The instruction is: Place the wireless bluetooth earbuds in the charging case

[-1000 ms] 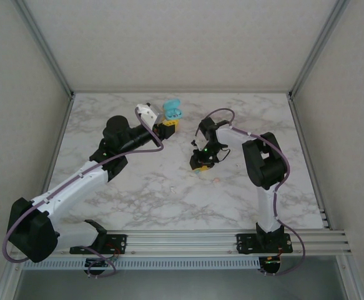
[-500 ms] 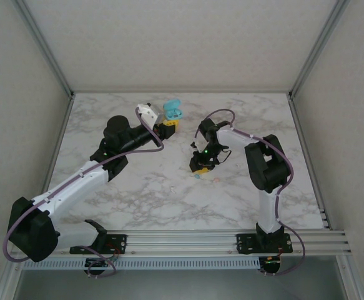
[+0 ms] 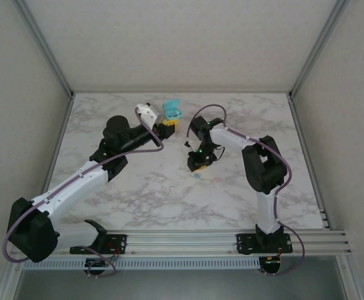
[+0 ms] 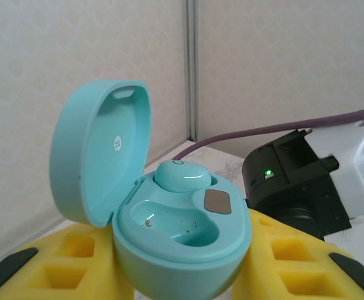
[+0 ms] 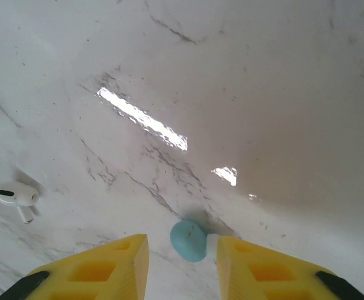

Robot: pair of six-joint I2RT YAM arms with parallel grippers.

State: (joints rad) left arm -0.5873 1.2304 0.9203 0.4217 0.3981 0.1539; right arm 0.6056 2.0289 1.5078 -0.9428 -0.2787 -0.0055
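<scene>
White stemmed bud point(image 5: 16, 199) near teal earbud point(image 5: 189, 240), apart; L tool point(image 3: 168, 127) grips case point(image 4: 182, 231).

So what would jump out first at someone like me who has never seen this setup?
Probably the open teal charging case, pinched in the left gripper at the back of the marble table, with one teal earbud seated and the socket beside it empty. Next, a loose teal earbud on the table between the right gripper's parted fingertips, and a white stemmed earbud lying off to one side.
</scene>
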